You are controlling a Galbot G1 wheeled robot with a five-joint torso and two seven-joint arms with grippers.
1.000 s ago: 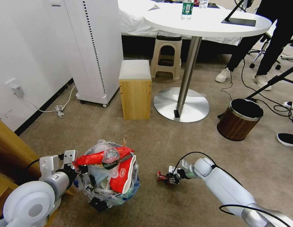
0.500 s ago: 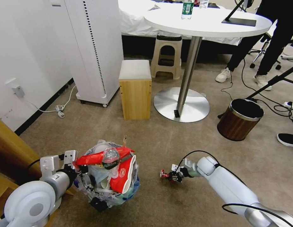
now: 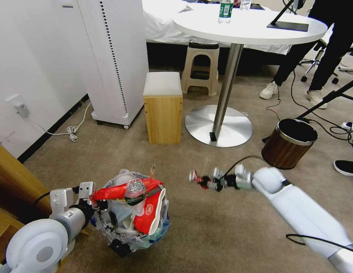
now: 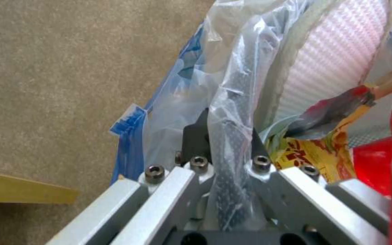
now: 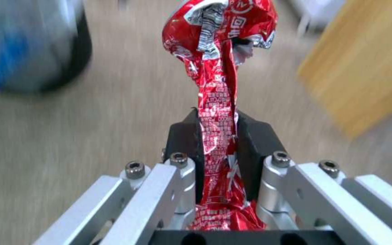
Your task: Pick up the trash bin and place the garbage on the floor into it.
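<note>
Right gripper (image 3: 207,182) clamps a crushed red can above brown carpet (image 3: 207,235); left gripper (image 4: 225,136) pinches the small black bag-lined bin's (image 3: 119,244) rim (overfilled).

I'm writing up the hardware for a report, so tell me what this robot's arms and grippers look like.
Both arms have smooth white shells with rounded grey-silver joints, and a thin black cable loops beside each wrist. The left gripper and right gripper match: angled silver aluminium bars fastened with dark hex bolts, ending in black finger pads.

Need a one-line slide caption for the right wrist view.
Right gripper shut on a crushed red can, held above the carpet.
</note>
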